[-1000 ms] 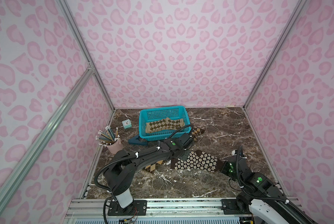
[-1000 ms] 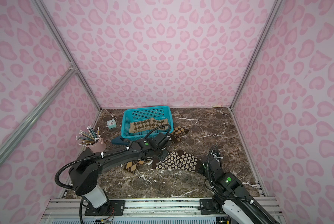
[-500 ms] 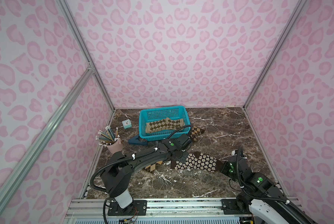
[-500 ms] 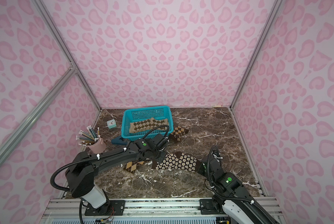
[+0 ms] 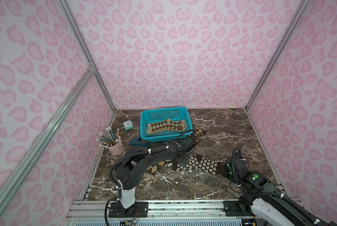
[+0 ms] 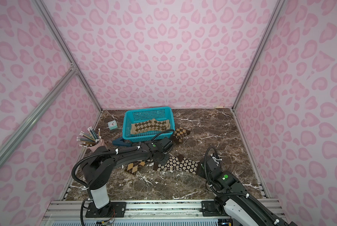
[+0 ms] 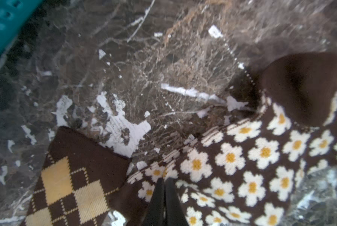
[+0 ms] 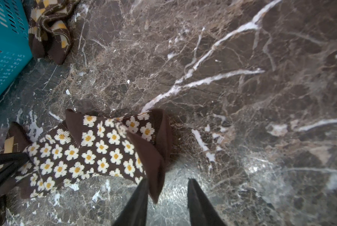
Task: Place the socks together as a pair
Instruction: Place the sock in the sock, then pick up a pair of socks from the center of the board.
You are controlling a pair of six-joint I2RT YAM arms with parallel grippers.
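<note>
the right gripper (image 8: 168,182) has just let go: its jaws now stand open beside the cuff of the flower socks (image 8: 89,154), which lie stacked on the table (image 8: 242,78). the left gripper (image 7: 164,181) sits nearly closed over their other end; i cannot tell whether it pinches them. pairing looks nearly done.

Teal mesh basket (image 5: 159,116) at the back of a brown marble counter (image 5: 222,127), small mint clock (image 5: 127,124) beside it, pink cup (image 5: 116,148) of pencils (image 5: 108,137) nearer, dark blue object (image 5: 138,141) against the basket, pink-spotted walls (image 5: 173,49).
</note>
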